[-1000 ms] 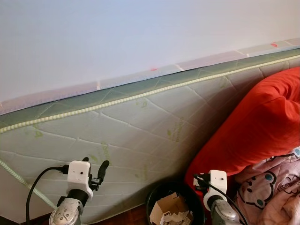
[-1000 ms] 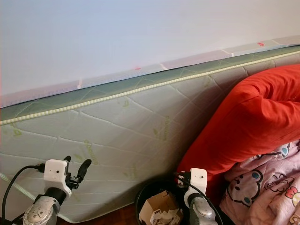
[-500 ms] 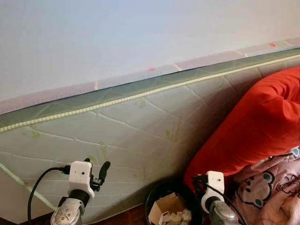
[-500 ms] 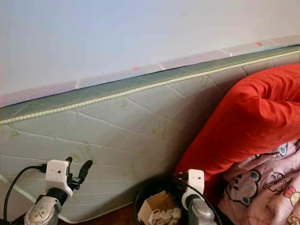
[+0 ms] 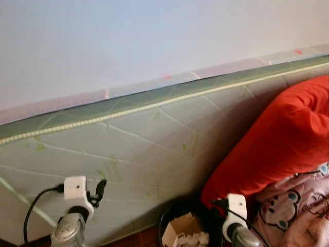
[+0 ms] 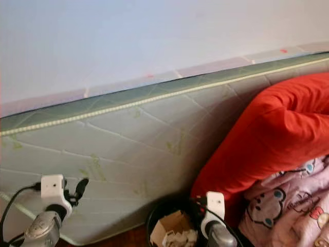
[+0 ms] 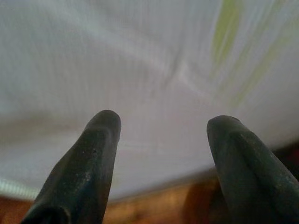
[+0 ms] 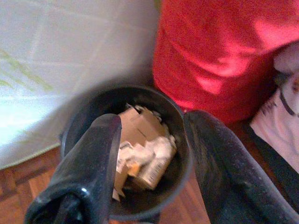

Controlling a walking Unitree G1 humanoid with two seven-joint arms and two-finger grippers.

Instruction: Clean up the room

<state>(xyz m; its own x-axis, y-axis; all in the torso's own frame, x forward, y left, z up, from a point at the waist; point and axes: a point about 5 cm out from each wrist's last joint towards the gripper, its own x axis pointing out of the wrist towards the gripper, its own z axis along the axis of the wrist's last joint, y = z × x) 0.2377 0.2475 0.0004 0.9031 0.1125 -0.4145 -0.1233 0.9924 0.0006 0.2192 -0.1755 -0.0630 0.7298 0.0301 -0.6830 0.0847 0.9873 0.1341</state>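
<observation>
Bin [image 8: 180, 154] sits bottom center, stuffed with cardboard scraps [image 8: 140, 142] — right end effector [image 8: 152, 154] hovers over it, fingers spread, empty. Left end effector [image 7: 161, 140] lower left, also spread, facing the mattress [image 5: 154, 139].

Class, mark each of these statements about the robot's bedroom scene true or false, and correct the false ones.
1. The black bin holds cardboard and crumpled paper. True.
2. The right gripper hangs above the bin with its fingers apart. True.
3. The mattress lies flat on the floor. False: it stands on its long edge, leaning against the white wall.
4. The red pillow is to the robot's left of the bin. False: it is on the robot's right, propped against the mattress.
5. The left gripper is clamped on a piece of rubbish. False: its fingers are open and empty, facing the mattress.
6. A pink cartoon-print blanket lies below the red pillow. True.
</observation>
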